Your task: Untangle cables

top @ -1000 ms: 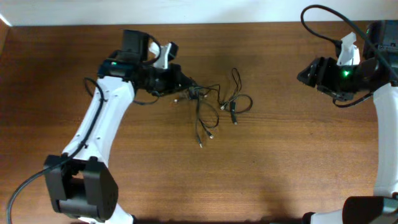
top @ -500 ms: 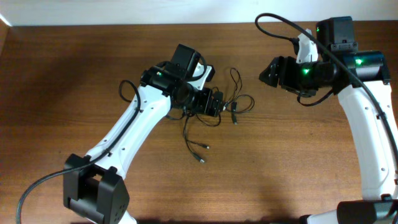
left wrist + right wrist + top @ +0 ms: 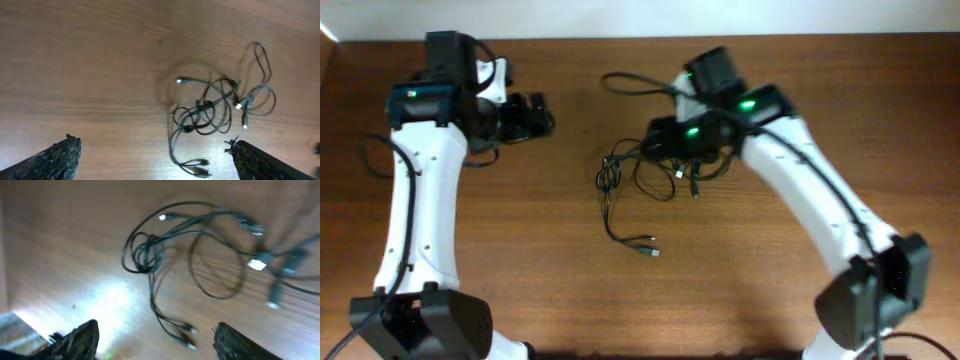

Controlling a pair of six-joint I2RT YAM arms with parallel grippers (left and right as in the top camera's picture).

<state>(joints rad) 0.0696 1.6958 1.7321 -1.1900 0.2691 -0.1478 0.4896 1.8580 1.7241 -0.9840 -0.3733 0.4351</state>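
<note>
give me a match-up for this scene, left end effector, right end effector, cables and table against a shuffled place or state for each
1. left end effector
2. right end effector
3. cables
4. table

a. brown wood
b. open, above the tangle
c. thin, black, knotted together
d. open, off to one side of the tangle

Pairs: 1-d, 2-b, 3-c, 4-a
</note>
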